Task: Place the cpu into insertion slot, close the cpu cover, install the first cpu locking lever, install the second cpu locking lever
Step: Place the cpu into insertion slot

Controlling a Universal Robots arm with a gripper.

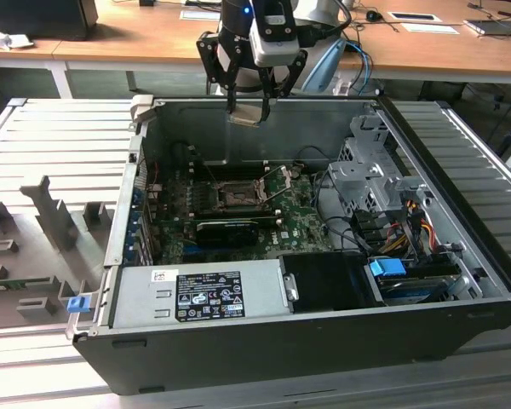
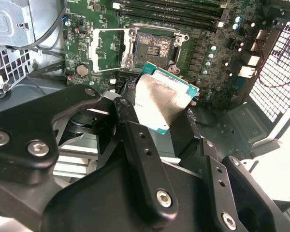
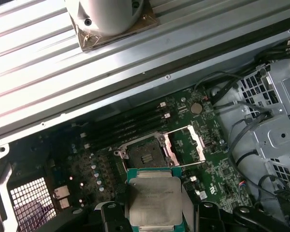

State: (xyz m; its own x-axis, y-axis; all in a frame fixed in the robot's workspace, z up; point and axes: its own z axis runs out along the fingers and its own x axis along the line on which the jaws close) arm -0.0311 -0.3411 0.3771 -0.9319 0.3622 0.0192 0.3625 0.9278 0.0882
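Pale beige-silver metal marks the cpu [image 1: 245,116], which is clamped by its edges between the fingers of the gripper [image 1: 250,104] and carried roughly level. It is held high, over the inside of the open computer case [image 1: 281,351]. The insertion slot [image 1: 236,195] lies well below the gripper and almost straight beneath it, set into the green motherboard [image 1: 302,213]. In the first wrist view the slot is seen just beyond the chip's leading edge, turned at an angle to it. The slot's dark centre is left bare, since the cpu cover [image 3: 170,151] is swung open to the exterior view's right of it. A long black card [image 1: 226,230] is seated just on the near side of the slot, and memory slots [image 3: 130,125] are ranged on its far side. Loose cables and a metal drive cage [image 1: 366,170] are crowded further to the exterior view's right. Nothing is seen standing between chip and slot.
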